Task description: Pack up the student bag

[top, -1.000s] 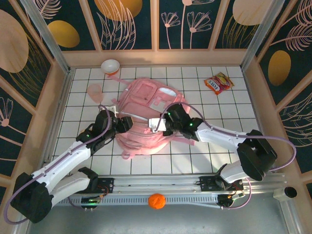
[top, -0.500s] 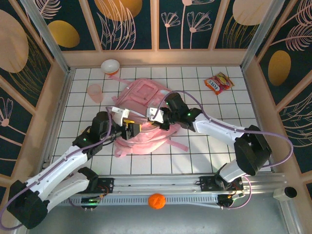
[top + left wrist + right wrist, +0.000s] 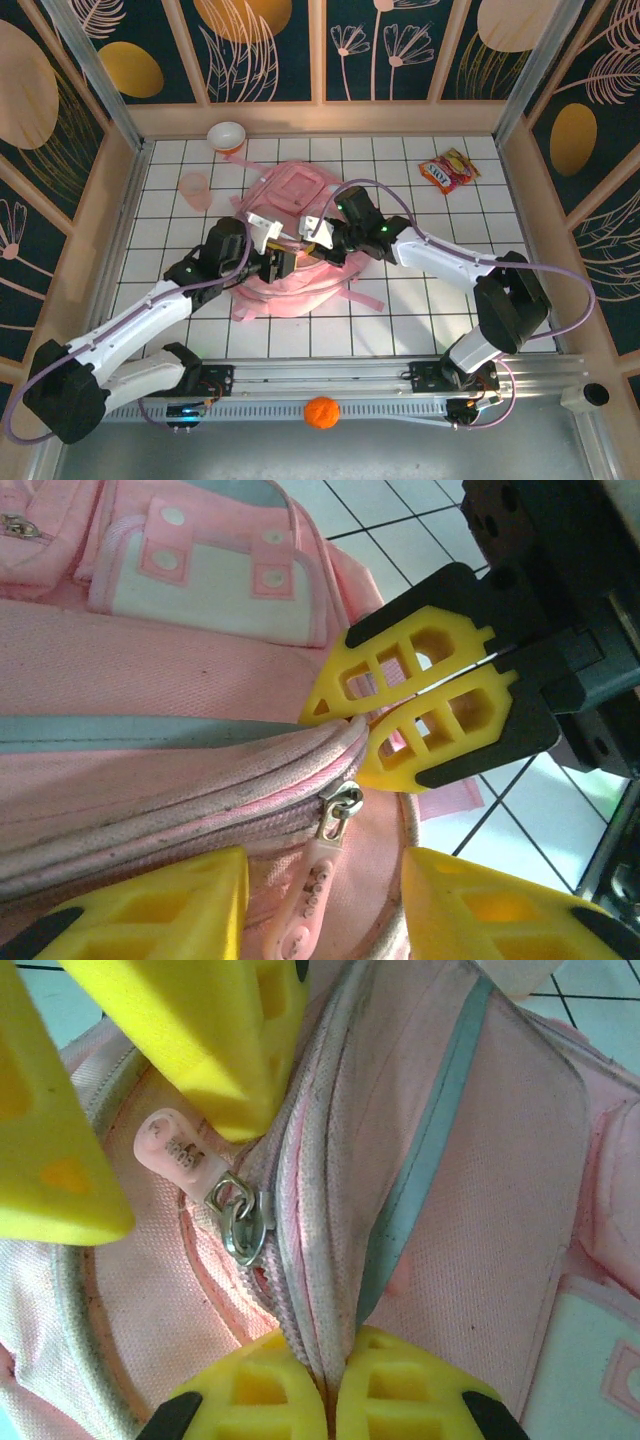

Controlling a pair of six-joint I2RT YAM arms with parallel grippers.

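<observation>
**Right claw pinching bag seam, left claw spread around zip pull**

White tiled table, walled in by patterned panels. The student bag lies flat mid-table, slightly left of centre, and is the biggest item. It is pink fabric with a white front pocket panel and a grey-blue trim stripe. No brand is readable on the bag.

Both arms meet over its near half. The right gripper is pressed together on the zip-seam fabric and pinches the bag's edge; the left wrist view shows the same, and it sits over the bag in the top view. The left gripper is spread, with one finger on each side of the zip pull and gaps visible on both sides; in the top view it is at.

Snack packet, far right and well clear of the bag: red and yellow, print too small to read. Bowl at the far wall. Pink cup near the bag's far-left corner. Orange ball on the rail between the arm bases.

Zip pull: pink rubber tab with embossed characters that are not legible, hanging from a metal slider on the closed zip.
</observation>
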